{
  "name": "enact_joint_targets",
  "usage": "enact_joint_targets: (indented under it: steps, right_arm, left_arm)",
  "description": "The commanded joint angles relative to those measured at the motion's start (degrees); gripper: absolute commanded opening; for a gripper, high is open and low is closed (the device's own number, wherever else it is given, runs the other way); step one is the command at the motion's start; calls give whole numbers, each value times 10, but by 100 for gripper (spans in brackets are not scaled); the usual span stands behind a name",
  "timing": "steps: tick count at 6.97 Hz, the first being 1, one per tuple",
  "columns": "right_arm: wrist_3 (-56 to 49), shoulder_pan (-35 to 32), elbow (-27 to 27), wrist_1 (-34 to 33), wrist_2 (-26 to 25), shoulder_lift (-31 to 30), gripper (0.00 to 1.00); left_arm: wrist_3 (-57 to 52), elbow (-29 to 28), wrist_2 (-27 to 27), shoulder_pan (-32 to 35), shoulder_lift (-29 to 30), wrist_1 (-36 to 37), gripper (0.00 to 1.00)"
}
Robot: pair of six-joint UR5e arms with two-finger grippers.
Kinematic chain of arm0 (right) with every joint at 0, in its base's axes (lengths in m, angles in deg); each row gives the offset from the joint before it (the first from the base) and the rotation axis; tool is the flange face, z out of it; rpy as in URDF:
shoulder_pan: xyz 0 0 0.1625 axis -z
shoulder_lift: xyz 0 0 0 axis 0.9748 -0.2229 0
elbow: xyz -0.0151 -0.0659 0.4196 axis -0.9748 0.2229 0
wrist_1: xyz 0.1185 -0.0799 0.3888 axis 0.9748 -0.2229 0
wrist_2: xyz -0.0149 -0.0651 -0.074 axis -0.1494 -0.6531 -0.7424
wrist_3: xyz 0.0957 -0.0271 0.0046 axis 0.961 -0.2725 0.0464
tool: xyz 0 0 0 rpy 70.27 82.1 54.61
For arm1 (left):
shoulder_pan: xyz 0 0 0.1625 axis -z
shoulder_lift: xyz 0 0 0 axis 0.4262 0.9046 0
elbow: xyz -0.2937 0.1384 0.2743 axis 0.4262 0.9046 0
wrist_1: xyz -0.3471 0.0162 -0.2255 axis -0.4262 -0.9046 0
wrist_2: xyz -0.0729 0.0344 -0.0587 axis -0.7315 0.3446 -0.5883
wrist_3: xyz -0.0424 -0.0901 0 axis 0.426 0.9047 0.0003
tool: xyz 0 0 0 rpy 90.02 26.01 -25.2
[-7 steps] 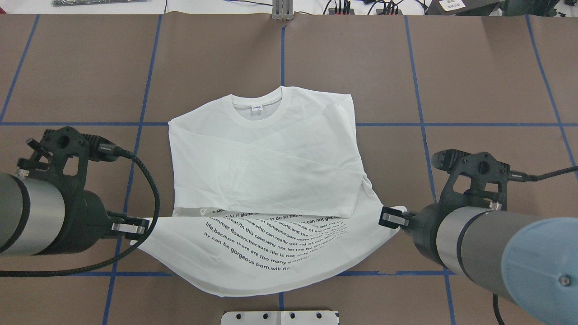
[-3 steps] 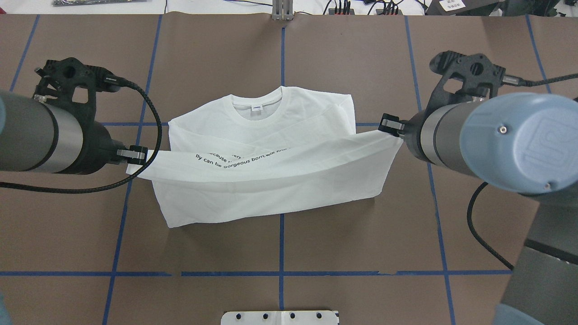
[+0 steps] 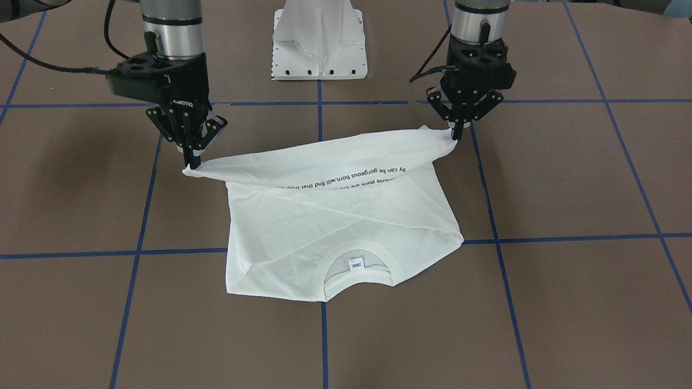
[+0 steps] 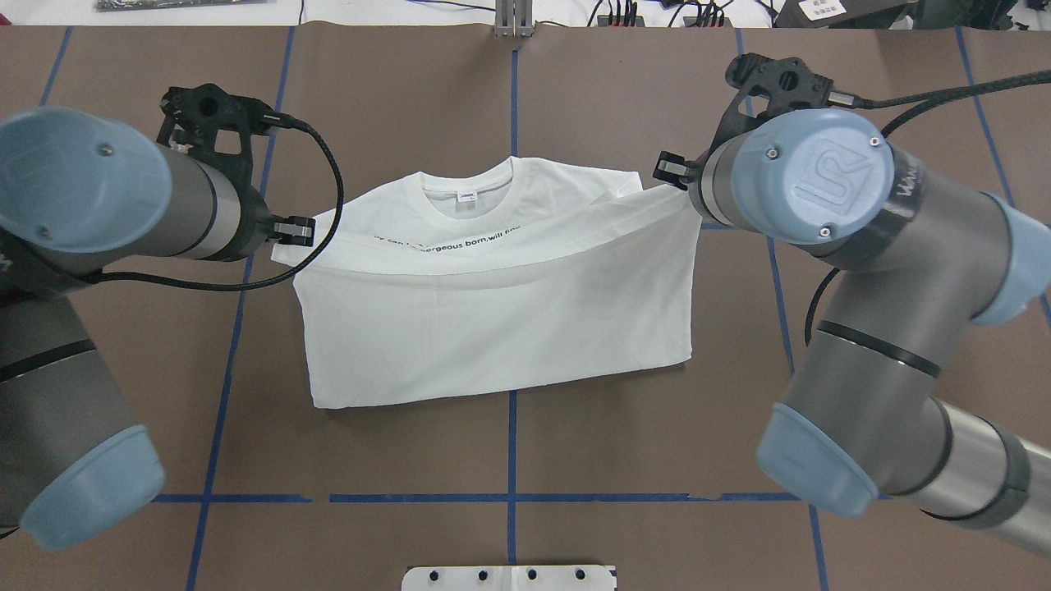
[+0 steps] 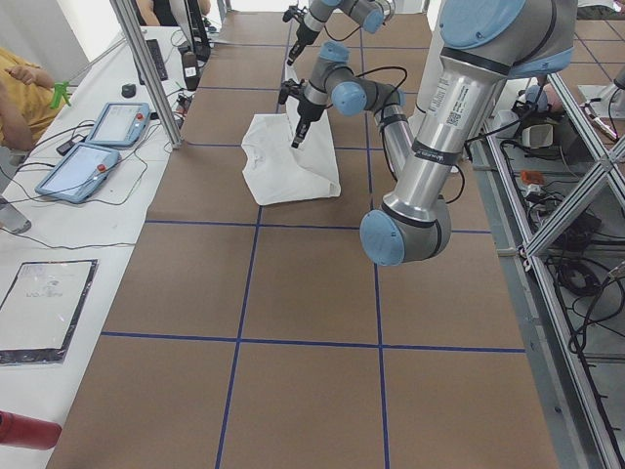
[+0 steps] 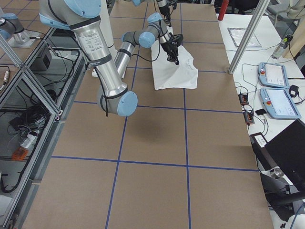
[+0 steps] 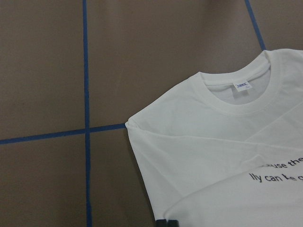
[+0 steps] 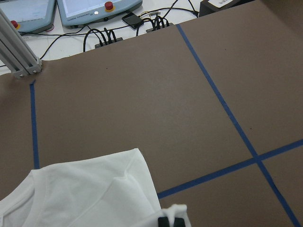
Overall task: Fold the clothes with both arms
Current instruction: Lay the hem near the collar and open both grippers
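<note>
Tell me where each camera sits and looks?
Front-facing: across the table, facing the base; left gripper, right gripper pinching the T-shirt.
Overhead: behind the base, looking down; left arm, right arm.
Left side: table's end; left arm near.
Right side: opposite end; right arm near.
Left wrist: over the collar; fingertips.
Right wrist: over bare table; fingertips.
All share the T-shirt.

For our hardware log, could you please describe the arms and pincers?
The left arm and right arm are grey tubes with light blue caps, one embossed UR, and black braided cables. The left pincer and right pincer are black, two-fingered; one reads ROBOTIQ.
</note>
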Motion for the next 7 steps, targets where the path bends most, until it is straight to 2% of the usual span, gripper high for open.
enact_joint_targets:
  steps: [1,3,4,6,7]
  right_arm:
    - [-4,-3,144,56,-2,52,0]
    - [-3,0,215,106,-3,56,0]
    - [-3,10,234,134,-3,54,0]
    - [-1,26,247,138,-14,55,0]
    - [-2,27,247,142,-14,56,59]
  left_arm:
    - [-1,-116,33,3,2,-117,0]
    - [-1,-215,35,3,4,-224,0]
    - [-1,-258,35,3,5,-266,0]
    - [-1,-290,35,2,5,-305,0]
    - [0,-287,34,2,5,-305,7]
